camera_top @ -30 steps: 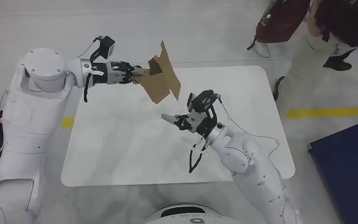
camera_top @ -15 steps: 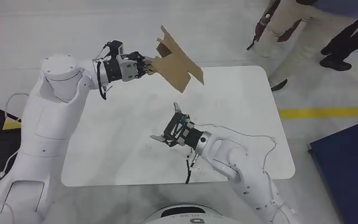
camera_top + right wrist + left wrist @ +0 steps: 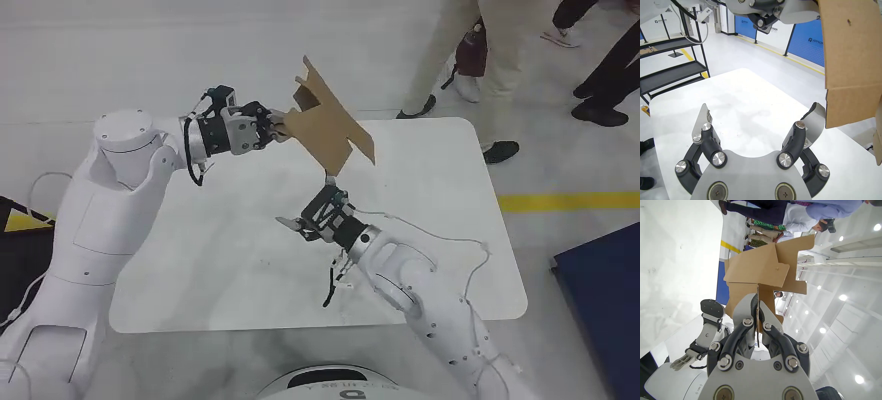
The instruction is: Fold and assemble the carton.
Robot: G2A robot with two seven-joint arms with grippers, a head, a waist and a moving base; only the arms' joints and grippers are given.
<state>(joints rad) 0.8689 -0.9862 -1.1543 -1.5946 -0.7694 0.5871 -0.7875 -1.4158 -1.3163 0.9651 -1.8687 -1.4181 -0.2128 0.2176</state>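
While the left gripper point(image 3: 272, 124) is pinching 1 flap of the carton point(image 3: 335, 125) between its 2 closed fingers, the brown cardboard is hanging in the air over the far part of the white desk point(image 3: 230, 270), resting on nothing. In the left wrist view the thin flap is sitting edge-on between the 2 dark pads point(image 3: 754, 303). The rest of the carton is spreading out beyond them as several flat panels and flaps, partly opened and tilted.

The right gripper point(image 3: 308, 207) is hovering over the middle of the desk, near the carton's lower edge and on the robot's side of it. Its 2 fingers are spread wide and are holding nothing. In the right wrist view 1 of those fingers point(image 3: 816, 113) is sitting just beside the carton's lower corner; whether the 2 are touching, I cannot tell.

Beyond the desk a black shelving rack point(image 3: 677, 62) is standing on the floor. Blue wall panels point(image 3: 806, 37) are running along behind it, with a yellow floor line point(image 3: 783, 56) lying in front of them.
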